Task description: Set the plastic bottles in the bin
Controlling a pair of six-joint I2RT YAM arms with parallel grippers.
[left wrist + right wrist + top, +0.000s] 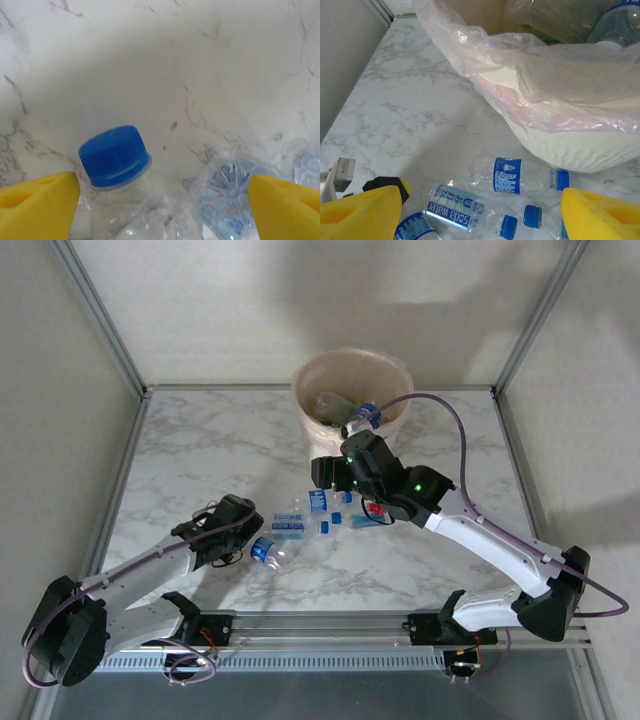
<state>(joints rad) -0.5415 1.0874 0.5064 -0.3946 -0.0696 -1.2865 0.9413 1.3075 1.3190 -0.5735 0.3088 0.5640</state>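
At lower centre of frame, straddled a blue-capped bottle (pixel 116 160) with left gripper (pixel 164 192) spread wide; judged light, crushable, slippery, best pinched mid-body.

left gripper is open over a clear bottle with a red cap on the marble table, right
Wrong on the colour: the cap is blue, not red, as the left wrist view shows. The left gripper is open over that clear bottle on the marble table.
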